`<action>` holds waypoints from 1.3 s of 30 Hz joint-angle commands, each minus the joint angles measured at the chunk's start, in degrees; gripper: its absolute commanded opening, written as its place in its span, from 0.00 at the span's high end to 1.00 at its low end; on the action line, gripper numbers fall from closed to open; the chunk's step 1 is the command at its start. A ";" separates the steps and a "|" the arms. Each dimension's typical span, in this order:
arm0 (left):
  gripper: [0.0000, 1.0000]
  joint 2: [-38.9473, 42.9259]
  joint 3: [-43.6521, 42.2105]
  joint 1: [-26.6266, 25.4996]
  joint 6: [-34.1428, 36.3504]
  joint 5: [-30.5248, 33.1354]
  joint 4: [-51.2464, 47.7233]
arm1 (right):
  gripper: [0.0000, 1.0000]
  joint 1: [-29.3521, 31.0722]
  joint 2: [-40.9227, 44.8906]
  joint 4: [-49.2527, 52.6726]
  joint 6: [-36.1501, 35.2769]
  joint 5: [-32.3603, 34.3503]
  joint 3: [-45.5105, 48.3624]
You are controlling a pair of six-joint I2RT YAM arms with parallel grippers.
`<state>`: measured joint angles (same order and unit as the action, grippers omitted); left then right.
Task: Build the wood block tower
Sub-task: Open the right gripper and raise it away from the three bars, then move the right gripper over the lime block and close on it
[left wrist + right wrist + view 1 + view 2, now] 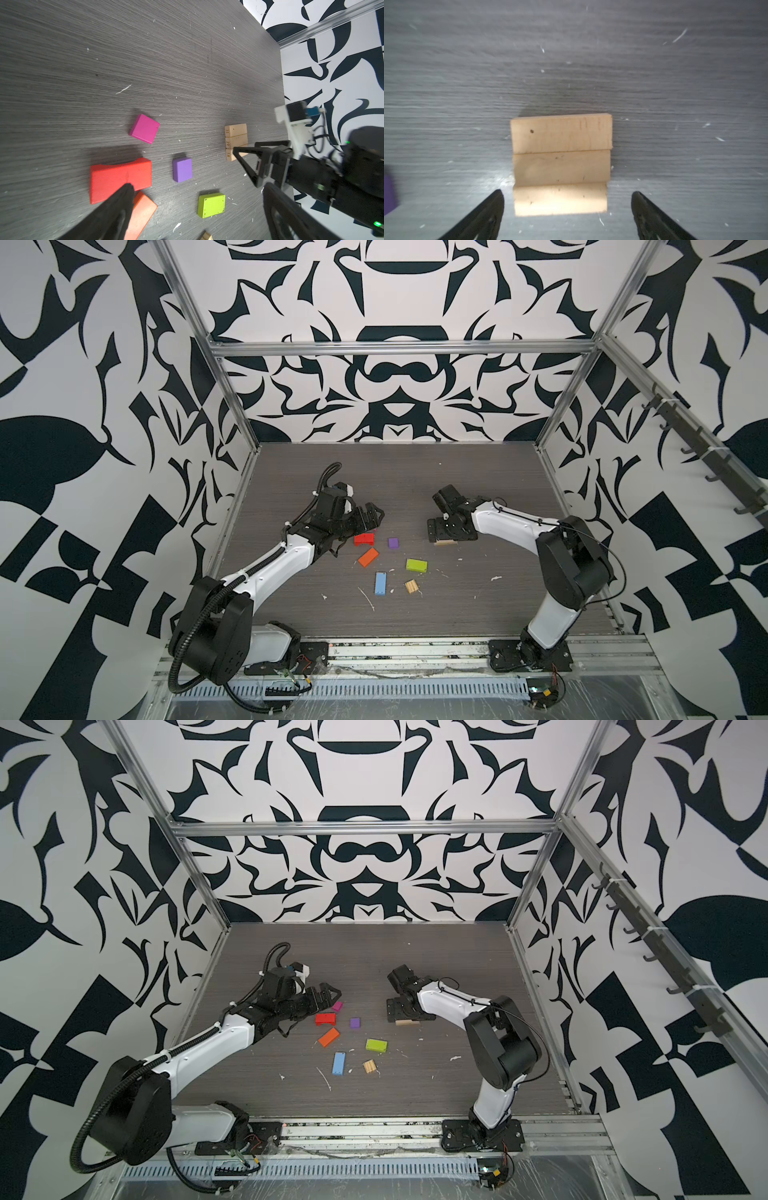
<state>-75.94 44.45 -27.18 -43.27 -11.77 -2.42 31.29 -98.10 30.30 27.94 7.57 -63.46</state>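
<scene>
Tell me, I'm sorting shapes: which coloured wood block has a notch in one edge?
The red rectangular wood block beside the orange rectangular one: its long edge dips into a notch; the others' edges run straight.

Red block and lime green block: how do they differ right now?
The red block has a notch in one long side; the lime green block is a plain rectangle. The red block lies close to the orange block; the lime green block lies apart from the others. Both lie flat on the table, unstacked.
</scene>
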 commanded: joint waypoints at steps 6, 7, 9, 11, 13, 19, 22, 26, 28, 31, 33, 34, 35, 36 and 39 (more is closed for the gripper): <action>0.01 -1.39 1.22 -0.78 -0.74 0.87 1.35 | 0.01 2.31 9.75 4.32 0.03 1.34 -0.35; 0.00 -1.65 1.21 -0.77 -0.96 0.72 1.52 | 0.01 2.94 10.70 4.62 0.99 1.22 -0.17; 0.01 -1.67 1.47 -0.93 -1.27 0.39 2.00 | 0.01 4.43 12.12 4.86 3.14 1.08 0.41; 0.00 -1.36 1.79 -1.12 -1.38 0.57 2.33 | 0.01 6.51 13.26 5.23 5.31 1.87 0.92; 0.01 -0.82 2.17 -1.29 -1.38 0.60 2.40 | 0.01 8.75 13.94 5.10 7.24 2.38 1.45; 0.00 0.99 1.79 -1.30 -1.38 0.77 3.29 | 0.01 15.85 14.62 3.31 13.12 6.68 3.17; 0.00 1.15 1.87 -1.30 -1.29 0.61 3.12 | 0.01 18.52 14.71 2.39 16.40 8.67 4.13; 0.00 1.78 1.71 -1.30 -1.36 0.63 2.91 | 0.02 20.88 13.44 2.30 18.46 9.74 3.50; 0.00 2.23 1.20 -1.30 -1.38 0.91 2.94 | 0.02 21.95 12.52 2.07 19.67 10.39 3.25; 0.01 2.47 0.17 -1.30 -1.78 1.19 3.53 | 0.02 22.71 11.07 1.23 22.21 9.70 3.30; 0.01 2.47 -0.15 -1.30 -1.89 1.19 3.57 | 0.03 23.09 10.11 -0.19 23.06 8.35 3.52; 0.00 2.47 -0.23 -1.34 -1.91 1.07 3.41 | 0.03 23.49 9.36 -0.34 23.32 8.54 3.21; 0.01 2.51 -0.17 -1.30 -1.91 0.99 3.31 | 0.03 23.94 8.74 -0.34 23.32 8.94 2.73; 0.01 2.47 -0.19 -1.30 -1.91 0.97 3.29 | 0.03 24.42 7.87 -0.09 23.21 9.63 2.06; 0.01 2.49 -0.15 -1.32 -1.87 0.87 3.38 | 0.02 25.40 5.22 0.46 23.30 9.86 0.09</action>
<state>-74.54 44.73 -28.32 -44.82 -11.33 0.25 55.68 -91.96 31.03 49.78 15.92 -60.14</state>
